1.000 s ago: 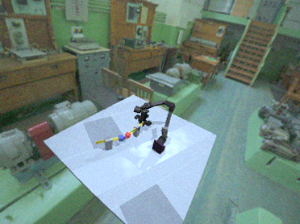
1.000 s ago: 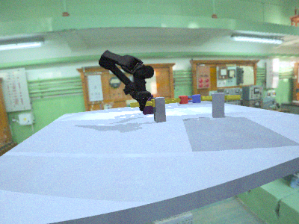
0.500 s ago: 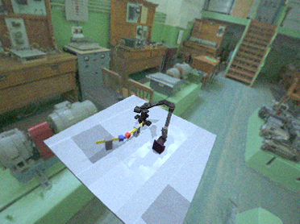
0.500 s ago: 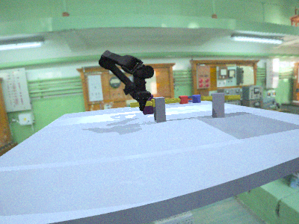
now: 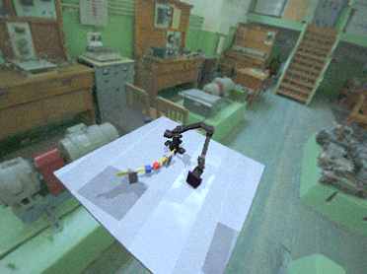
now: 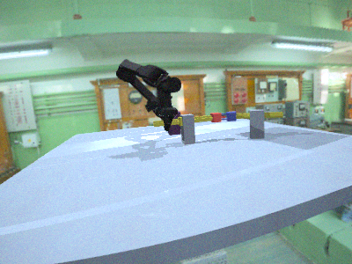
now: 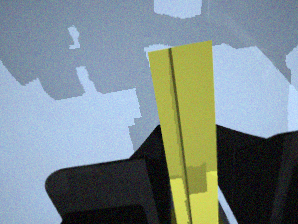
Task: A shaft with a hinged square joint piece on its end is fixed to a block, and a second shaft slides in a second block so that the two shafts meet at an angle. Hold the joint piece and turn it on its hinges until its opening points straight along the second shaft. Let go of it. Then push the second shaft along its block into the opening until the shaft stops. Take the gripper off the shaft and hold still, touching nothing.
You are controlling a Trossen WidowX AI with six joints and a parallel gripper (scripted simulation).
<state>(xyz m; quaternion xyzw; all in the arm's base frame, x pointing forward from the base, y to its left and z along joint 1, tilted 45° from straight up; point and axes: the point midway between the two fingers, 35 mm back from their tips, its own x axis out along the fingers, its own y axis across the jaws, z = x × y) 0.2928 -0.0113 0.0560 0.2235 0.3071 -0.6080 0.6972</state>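
My gripper (image 5: 174, 150) (image 6: 168, 126) (image 7: 177, 127) is shut on the second shaft, a yellow bar (image 5: 163, 162) (image 6: 201, 119) (image 7: 192, 100), near its outer end. This shaft passes the grey block (image 5: 168, 160) (image 6: 188, 132) beside the gripper and runs toward a red piece (image 5: 156, 165) (image 6: 216, 117). A blue piece (image 5: 148, 169) (image 6: 231, 116) is close to the red one, with a short narrow blue part between them. The other yellow shaft (image 5: 123, 173) (image 6: 277, 114) runs from the blue piece over the far grey block (image 5: 133, 177) (image 6: 257, 128). The piece's opening is too small to make out.
The dark arm base (image 5: 194, 179) stands on the pale table (image 5: 153, 254) (image 6: 110, 198), to the side of the shafts. The arm arches above the table to the gripper. Shadows lie around the blocks. A wooden chair (image 5: 171, 110) stands behind the table's back edge.
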